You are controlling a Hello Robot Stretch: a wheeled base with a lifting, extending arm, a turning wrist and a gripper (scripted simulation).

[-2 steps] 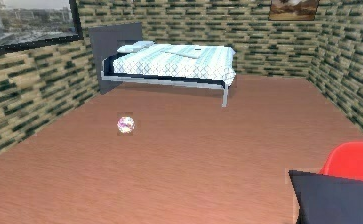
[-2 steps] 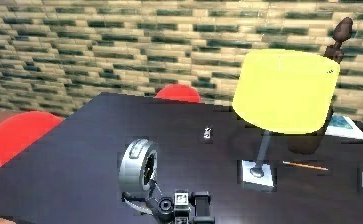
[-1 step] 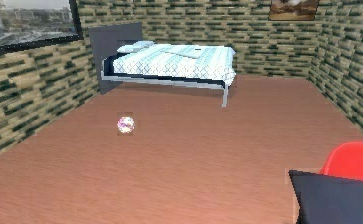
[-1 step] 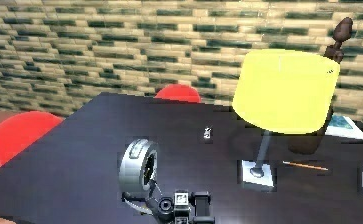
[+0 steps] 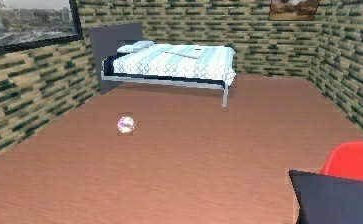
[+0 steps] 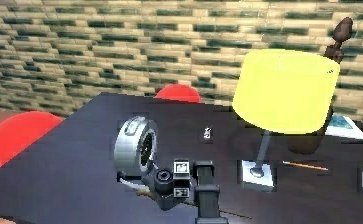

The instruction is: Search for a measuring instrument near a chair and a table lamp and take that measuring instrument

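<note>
A round grey instrument with a dark face stands upright on the dark table, left of the table lamp. The lamp has a big yellow shade and a thin stem on a square base. My gripper sits at the end of the arm, just below and in front of the round instrument. I cannot tell whether it touches the instrument or holds anything. Red chairs stand at the table's left and far side.
On the table lie a small pale object, a pencil and a book; a dark statue rises behind the lamp. Ahead are open wooden floor, a small ball, a bed, a red chair and a table corner.
</note>
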